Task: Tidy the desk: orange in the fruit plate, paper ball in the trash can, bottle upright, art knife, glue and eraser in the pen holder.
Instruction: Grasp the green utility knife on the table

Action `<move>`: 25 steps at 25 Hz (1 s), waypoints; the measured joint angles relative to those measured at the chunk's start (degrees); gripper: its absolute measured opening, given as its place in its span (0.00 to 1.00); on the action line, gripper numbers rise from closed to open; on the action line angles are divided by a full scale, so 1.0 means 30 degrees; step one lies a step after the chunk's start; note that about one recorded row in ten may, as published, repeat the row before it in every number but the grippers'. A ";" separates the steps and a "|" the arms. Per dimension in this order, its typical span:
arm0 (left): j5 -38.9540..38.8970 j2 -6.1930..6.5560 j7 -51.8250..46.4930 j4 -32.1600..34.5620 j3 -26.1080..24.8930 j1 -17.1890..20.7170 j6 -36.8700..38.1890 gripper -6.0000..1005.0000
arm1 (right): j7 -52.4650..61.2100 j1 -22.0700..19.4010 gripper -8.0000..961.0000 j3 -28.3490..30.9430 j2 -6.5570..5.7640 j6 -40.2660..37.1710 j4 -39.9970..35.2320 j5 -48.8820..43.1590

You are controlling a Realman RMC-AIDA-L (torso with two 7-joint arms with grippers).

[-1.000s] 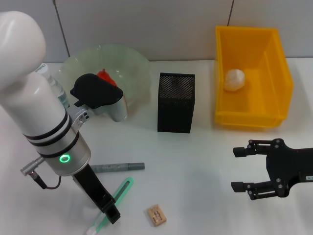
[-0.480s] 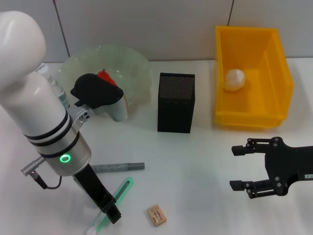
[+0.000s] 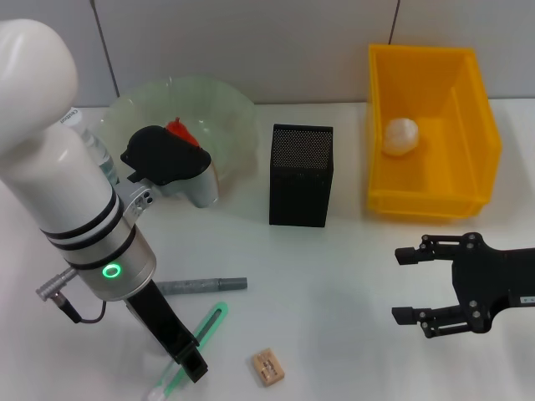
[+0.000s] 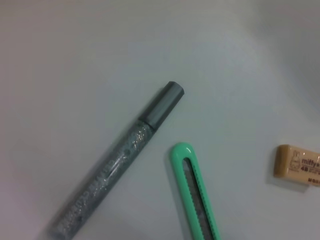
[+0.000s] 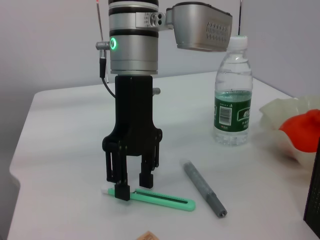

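My left gripper [image 3: 191,368] stands upright on the table, part open around the green art knife [image 3: 209,327] near its white end; the right wrist view shows it [image 5: 132,189] with the knife [image 5: 165,201] lying flat. The grey glue pen [image 3: 201,286] lies just beyond the knife. The tan eraser [image 3: 268,368] lies to its right. The bottle [image 5: 233,95] stands upright behind my left arm. The orange [image 3: 177,129] sits in the green glass plate [image 3: 226,109]. The paper ball [image 3: 399,135] lies in the yellow bin [image 3: 468,109]. My right gripper [image 3: 407,286] is open and empty at the right.
The black mesh pen holder [image 3: 301,175] stands at the table's middle, between the plate and the bin. My left arm's white body hides much of the table's left side. White table surface lies between the eraser and my right gripper.
My right gripper has drifted very slightly. My left arm, the knife, glue and eraser have not moved.
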 joint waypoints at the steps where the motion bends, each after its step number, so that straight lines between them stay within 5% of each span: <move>1: -0.0006 0.0000 0.0040 0.0000 0.0001 0.0019 -0.0025 0.56 | -0.0001 0.0027 0.84 0.0001 0.0000 0.0005 -0.0001 -0.0004; 25: -0.0034 0.0001 0.0204 -0.0309 0.0000 -0.0157 -0.0195 0.55 | 0.0009 0.0253 0.84 0.0002 0.0001 0.0117 -0.0088 -0.0061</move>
